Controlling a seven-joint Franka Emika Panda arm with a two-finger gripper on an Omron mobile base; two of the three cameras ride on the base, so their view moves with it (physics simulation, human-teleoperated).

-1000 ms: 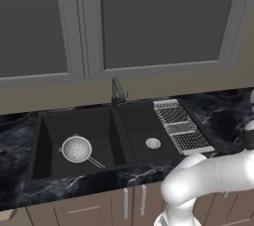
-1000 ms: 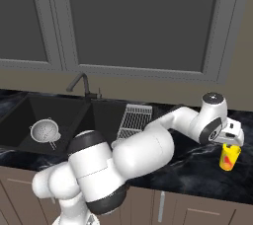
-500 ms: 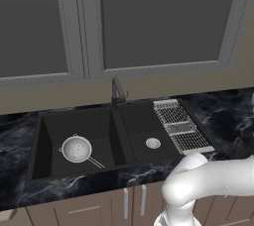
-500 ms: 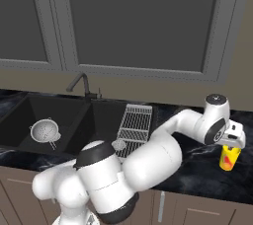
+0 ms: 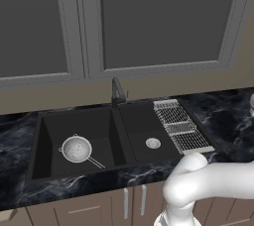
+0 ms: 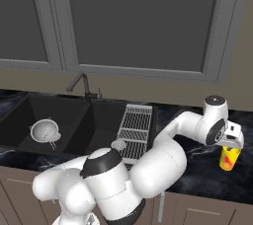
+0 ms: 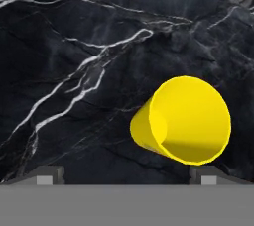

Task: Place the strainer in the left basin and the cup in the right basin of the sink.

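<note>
The cup (image 6: pixel 227 157) is seen upright on the bench (image 6: pixel 197 169), far right, well apart from the sink (image 5: pixel 119 136). The hand (image 6: pixel 233 142) is held just above it; in the hand view the tips are spread wide, nothing gripped, w/ the cup (image 7: pixel 183 121) between them but offset to one side. The strainer (image 5: pixel 77 149) lies in the left basin (image 5: pixel 54 131). The right basin (image 5: pixel 141 126) is beside a wire rack (image 5: pixel 181 128).

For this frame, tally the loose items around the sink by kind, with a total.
Strainer: 1, lying in the left basin
Cup: 1, yellow, on the countertop right of the sink, below the claw
Wire drying rack: 1, beside the right basin
Total: 3
</note>
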